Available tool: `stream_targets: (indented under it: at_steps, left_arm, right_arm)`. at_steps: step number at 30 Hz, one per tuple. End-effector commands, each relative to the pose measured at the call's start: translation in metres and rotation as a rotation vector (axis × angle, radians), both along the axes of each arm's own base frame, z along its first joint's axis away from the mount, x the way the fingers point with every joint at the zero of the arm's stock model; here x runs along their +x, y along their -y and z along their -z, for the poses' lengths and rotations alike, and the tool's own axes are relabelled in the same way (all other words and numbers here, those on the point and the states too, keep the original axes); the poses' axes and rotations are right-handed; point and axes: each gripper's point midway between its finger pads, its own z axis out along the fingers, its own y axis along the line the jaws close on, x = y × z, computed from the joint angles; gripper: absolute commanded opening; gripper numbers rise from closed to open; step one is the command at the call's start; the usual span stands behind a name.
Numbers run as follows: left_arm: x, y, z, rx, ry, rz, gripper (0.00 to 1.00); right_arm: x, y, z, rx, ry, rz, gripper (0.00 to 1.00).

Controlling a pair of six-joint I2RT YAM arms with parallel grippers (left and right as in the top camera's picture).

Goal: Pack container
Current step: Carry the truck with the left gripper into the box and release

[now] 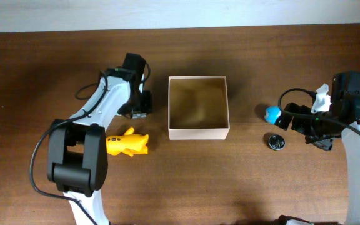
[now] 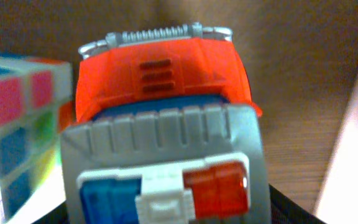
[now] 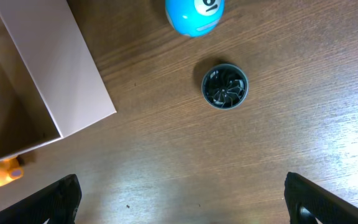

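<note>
- Overhead, far left first: one yellow plastic animal toy [image 1: 128,142] lies on the dark wooden table [image 1: 42,62], beside the left arm and well clear of the box.
- Left gripper [image 1: 140,105] is low at the table, just left of the box. Its wrist view is filled by one orange-and-grey toy truck with a blue-and-red light bar [image 2: 166,93], and one multi-coloured puzzle cube [image 2: 11,124] sits just beside it. The jaws have closed on the truck.
- Centre: one container [image 1: 198,107], a square open-topped cardboard box with cream walls and a tan inside. It stands upright between the arms and looks empty, so packing has yet to start.
- Right of it: one blue ball [image 1: 272,114] and one small dark round disc [image 1: 277,141], near each other but apart.
- Right gripper [image 3: 185,208] hangs above bare wood, jaws spread wide, nothing between them.
- My read: the first pick is in hand, the truck. The next move calls for a firm squeeze on its body, a lift over the left wall, then a release inside.
</note>
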Motion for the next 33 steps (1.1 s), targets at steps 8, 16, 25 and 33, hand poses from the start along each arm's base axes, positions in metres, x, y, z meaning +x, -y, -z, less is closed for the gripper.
stream_targets:
  at_steps: [8, 16, 25, 33]
  left_arm:
    - [0.004, 0.091, -0.188, -0.132, 0.385, 0.197, 0.49]
    - [-0.016, 0.154, -0.162, -0.129, 0.354, 0.185, 0.49]
    - [-0.017, 0.22, -0.069, -0.194, 0.204, 0.155, 0.5]
    - [-0.019, 0.242, -0.028, -0.193, 0.169, 0.138, 0.5]
  right_arm:
    - [0.002, -0.001, -0.006, 0.007, 0.014, 0.006, 0.99]
    - [0.002, -0.001, -0.006, 0.007, 0.014, 0.006, 0.99]
    - [0.002, -0.001, -0.006, 0.007, 0.015, 0.006, 0.99]
    - [0.002, -0.001, -0.006, 0.007, 0.015, 0.007, 0.99]
